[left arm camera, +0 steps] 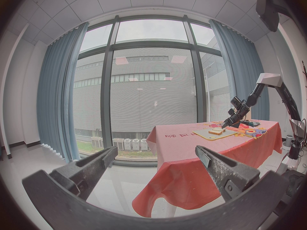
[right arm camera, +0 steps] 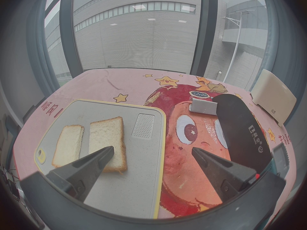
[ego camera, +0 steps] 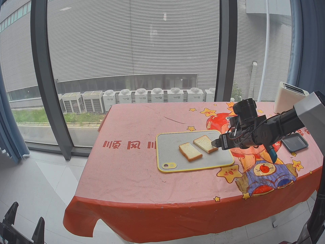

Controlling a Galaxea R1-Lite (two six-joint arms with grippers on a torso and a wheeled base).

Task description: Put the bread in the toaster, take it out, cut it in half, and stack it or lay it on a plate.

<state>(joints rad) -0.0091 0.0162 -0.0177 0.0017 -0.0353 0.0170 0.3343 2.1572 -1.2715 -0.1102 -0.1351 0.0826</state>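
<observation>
the left bread half (ego camera: 190, 151) and right bread half (ego camera: 205, 143) lie side by side, slightly apart, on the cutting board (ego camera: 176, 143) mid-table. the right gripper (right arm camera: 152, 150) hovers over the board's right edge, jaws wide and empty. a knife (right arm camera: 243, 131) lies beside the board. the toaster (ego camera: 287, 97) stands at the far right corner, with a dark tray (ego camera: 294, 142), possibly the plate, near it. the left gripper (left arm camera: 155, 149) hangs well off the table, spread and empty.
</observation>
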